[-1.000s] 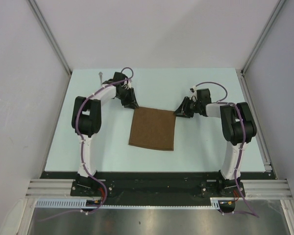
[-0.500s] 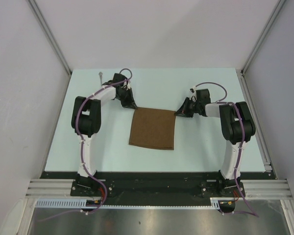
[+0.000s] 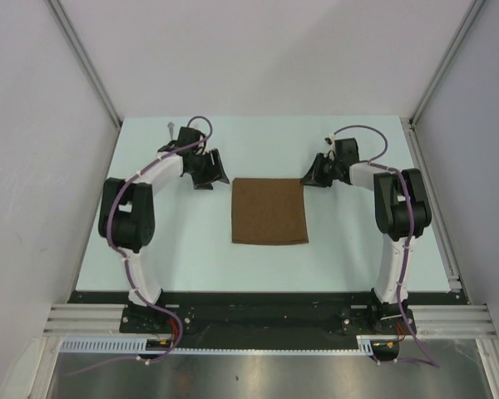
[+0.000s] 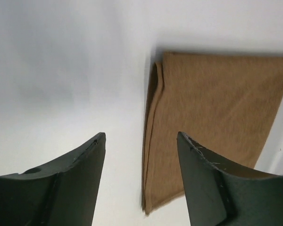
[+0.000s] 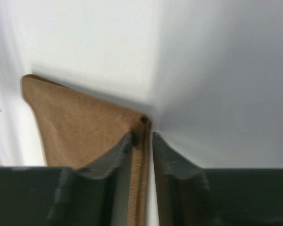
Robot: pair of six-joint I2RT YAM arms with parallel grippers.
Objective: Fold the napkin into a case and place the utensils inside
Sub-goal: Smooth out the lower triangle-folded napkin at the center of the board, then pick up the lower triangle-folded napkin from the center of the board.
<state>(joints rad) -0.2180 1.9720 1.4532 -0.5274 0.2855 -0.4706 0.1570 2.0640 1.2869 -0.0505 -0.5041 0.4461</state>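
napkin: [image 3: 269,210] folded brown rectangle lying flat mid-surface, between the two arms, edges roughly square to the surface [image 3: 349,241]
napkin layers: left wrist view shows stacked edges along its left side. I can't count the layers, and the near end is cut off behind the finger
left pincer: [image 4: 140,137] wide, nothing between the fingers. It sits just off the napkin's far-left corner, apart from the cloth in the top view
left fingers: [image 4: 75,181] only the tips are in frame, the rest is cut off at the bottom edge
right pincer: [image 5: 142,136] narrow, at the napkin's far-right corner
right pincer contact: the cloth's folded edge runs through the gap and nearly fills it. I can't tell whether the pads press it or only straddle it
right wrist view: blurry up close. The finger bodies hide the cloth below the tips, and the napkin's near end is out of frame
utensils: only one slim grey piece [image 3: 171,129] can be made out, at the far-left of the surface beside the left arm [image 3: 150,179]. It is well apart from the napkin, too small to read its head, and its lower end is hidden by the arm
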